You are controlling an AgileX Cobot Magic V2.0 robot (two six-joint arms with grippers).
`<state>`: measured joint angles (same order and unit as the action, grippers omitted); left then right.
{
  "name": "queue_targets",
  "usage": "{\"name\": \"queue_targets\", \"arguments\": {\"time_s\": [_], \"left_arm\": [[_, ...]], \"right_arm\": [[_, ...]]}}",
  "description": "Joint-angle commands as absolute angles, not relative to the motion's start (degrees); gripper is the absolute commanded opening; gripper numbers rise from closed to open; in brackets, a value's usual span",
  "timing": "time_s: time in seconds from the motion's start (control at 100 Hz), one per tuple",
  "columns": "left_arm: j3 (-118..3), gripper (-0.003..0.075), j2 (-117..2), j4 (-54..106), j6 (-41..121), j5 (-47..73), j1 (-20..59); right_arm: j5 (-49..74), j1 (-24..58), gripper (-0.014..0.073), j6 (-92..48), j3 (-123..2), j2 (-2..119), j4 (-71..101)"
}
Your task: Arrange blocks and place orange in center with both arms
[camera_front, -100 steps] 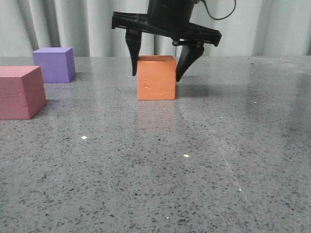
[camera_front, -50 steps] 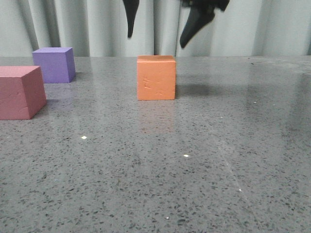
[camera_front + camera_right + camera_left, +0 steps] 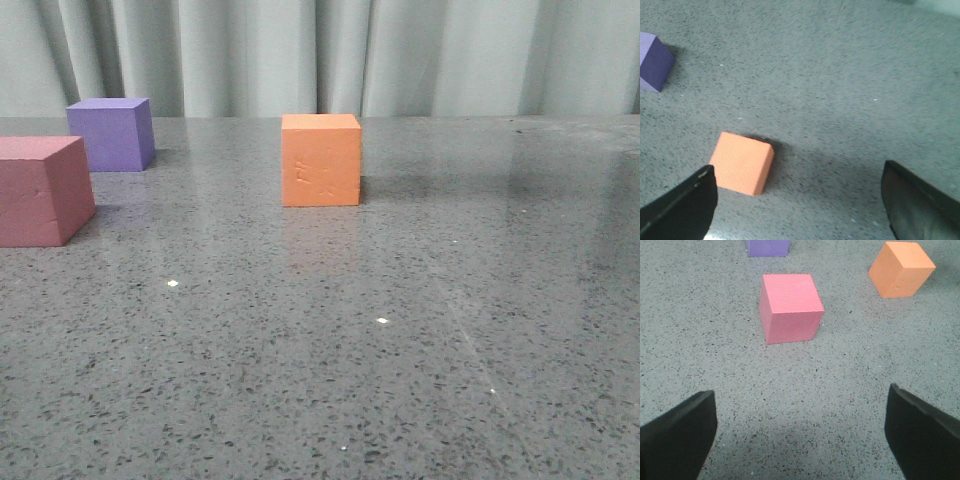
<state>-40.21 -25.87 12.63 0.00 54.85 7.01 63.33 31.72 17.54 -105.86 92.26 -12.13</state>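
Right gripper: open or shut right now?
Open. The right gripper's fingers sit wide apart, empty, above the orange cube.

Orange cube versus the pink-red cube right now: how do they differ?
The orange cube stands near the table's middle; the pink-red cube sits at the left edge, nearer the camera. The orange cube's front face shows faint dents; the pink-red cube's shows a horizontal crease. Both are matte, similar in size, resting flat, untouched by either claw.

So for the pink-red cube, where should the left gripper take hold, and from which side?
Probably from above, closing on two opposite vertical faces of the pink-red cube. It sits flat and upright with open tabletop all round, apart from the purple cube. The left gripper is already open and wider than it.
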Motion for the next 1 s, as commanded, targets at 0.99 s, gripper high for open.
{"name": "queue_targets", "arguments": {"time_s": [0.99], "left_arm": [[-42.3,0.0639,-26.7,14.1,-0.5,51.7,7.3]], "right_arm": [[54.7,6.9,0.0654,9.5,-49.2,46.4,-5.7]]}}
